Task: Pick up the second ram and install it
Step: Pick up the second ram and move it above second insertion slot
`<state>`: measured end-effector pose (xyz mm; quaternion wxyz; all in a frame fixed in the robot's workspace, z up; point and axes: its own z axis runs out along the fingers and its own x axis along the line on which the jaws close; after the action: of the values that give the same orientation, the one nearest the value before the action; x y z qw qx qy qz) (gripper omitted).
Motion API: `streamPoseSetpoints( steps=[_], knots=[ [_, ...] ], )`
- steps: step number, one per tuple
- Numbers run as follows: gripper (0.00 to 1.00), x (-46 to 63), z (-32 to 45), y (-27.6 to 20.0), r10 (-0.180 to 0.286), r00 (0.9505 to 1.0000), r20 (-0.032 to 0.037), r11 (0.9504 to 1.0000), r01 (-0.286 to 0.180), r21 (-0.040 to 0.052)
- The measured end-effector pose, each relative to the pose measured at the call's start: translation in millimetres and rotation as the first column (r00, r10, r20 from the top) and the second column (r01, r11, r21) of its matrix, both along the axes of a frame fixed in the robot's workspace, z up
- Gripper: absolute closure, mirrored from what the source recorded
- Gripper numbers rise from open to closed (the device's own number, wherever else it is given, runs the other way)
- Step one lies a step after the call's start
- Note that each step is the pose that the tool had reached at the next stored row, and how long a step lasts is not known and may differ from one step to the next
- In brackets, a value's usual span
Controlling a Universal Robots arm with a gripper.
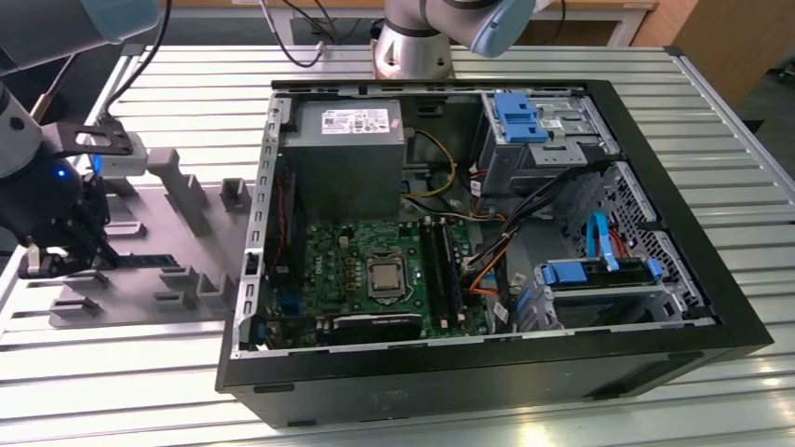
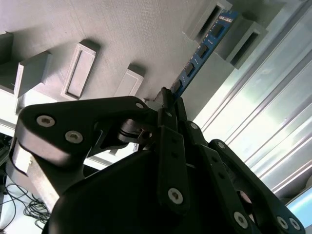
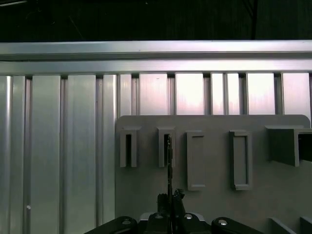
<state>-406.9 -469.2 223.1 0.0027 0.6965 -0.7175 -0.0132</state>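
- At the fingertips, I see the gripper (image 2: 165, 100) closed narrow on the near end of the second ram (image 2: 202, 46).
- The ram's long axis runs straight out from the jaws, over the grey fixture tray (image 2: 122, 29) and between two slotted holders (image 2: 246, 36). I cannot tell whether it is seated.
- The open computer case (image 1: 497, 377) lies well apart, toward the exterior view's right. Its near wall stands between the gripper and the motherboard (image 1: 360, 270).

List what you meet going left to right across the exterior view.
Black robot gripper, shut on the thin blue-green ram strip → grey plastic holder tray → green square motherboard → nearer blue plastic drive bracket, the last two inside the open black computer case.
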Motion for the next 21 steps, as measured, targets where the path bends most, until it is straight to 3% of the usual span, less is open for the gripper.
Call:
streamPoseSetpoints(
  steps=[21],
  knots=[
    [0.86,0.0,19.8,0.0,0.000,1.0000,-0.0001,1.0000,0.000,0.0000]
  ],
)
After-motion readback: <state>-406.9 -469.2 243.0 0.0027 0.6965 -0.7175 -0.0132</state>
